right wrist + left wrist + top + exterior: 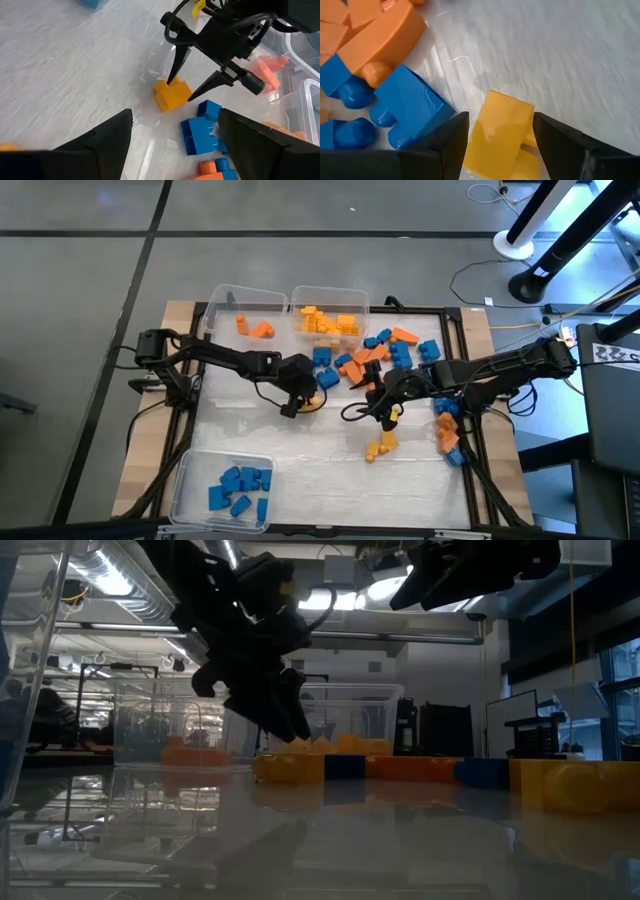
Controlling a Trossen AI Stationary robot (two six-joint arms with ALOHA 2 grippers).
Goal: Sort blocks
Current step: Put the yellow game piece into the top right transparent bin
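No readable text, label, brand or number anywhere. Only a black-and-white patterned marker (612,353) beyond the table's right edge, its pattern too small to make out.

blocks (388,352): glossy smooth plastic
bins (222,490): clear glossy plastic
table (300,445): white, shiny, fine grain; bare wood at its edges
my fingers (449,145): matt dark plastic

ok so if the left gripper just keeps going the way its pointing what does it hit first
Most likely the yellow block: the left gripper is open, pointing down with that block between its fingers. Past it lies only the table.
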